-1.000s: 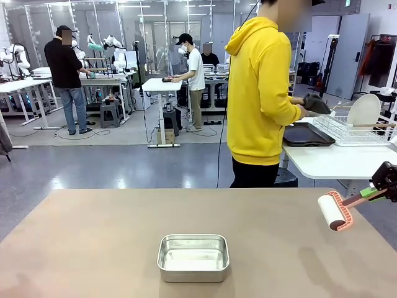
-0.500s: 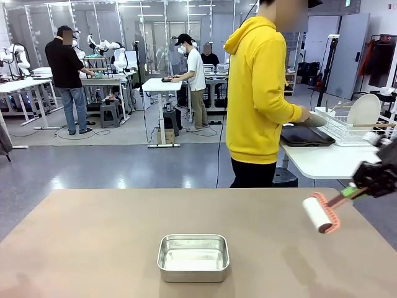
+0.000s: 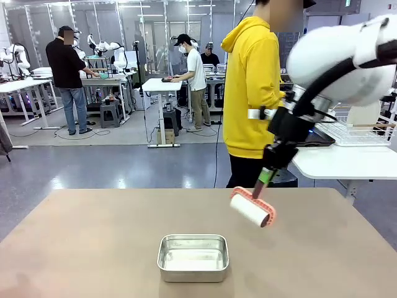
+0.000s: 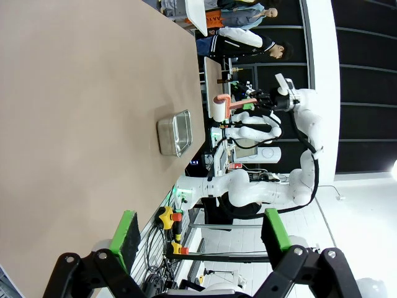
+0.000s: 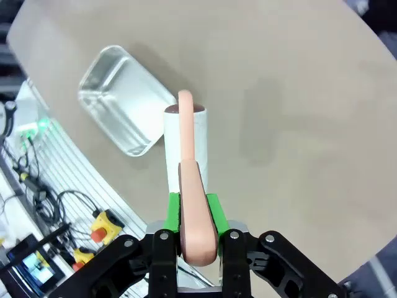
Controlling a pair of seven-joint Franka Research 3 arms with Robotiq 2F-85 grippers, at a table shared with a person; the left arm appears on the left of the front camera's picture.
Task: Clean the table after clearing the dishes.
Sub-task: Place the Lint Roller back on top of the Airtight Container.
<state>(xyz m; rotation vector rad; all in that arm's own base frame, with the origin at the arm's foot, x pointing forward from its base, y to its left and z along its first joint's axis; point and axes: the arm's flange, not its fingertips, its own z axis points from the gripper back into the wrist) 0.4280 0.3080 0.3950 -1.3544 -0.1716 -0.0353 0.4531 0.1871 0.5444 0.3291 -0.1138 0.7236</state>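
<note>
Front: my right fingers pinch a pink-handled lint roller held above the tan worktop, to the right of the steel pan. A person in yellow stands at the white side table.

Left wrist: my left fingers are spread, holding nothing, off the worktop edge.

Right wrist: fingers are clamped on the roller handle, with the pan beside the roll.

table: plain tan-brown | roller: white, salmon-pink frame | pan: silver steel

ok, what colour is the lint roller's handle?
Salmon pink; the lint roller has a white roll. Clearest in the right wrist view, clamped in the right end effector.
</note>
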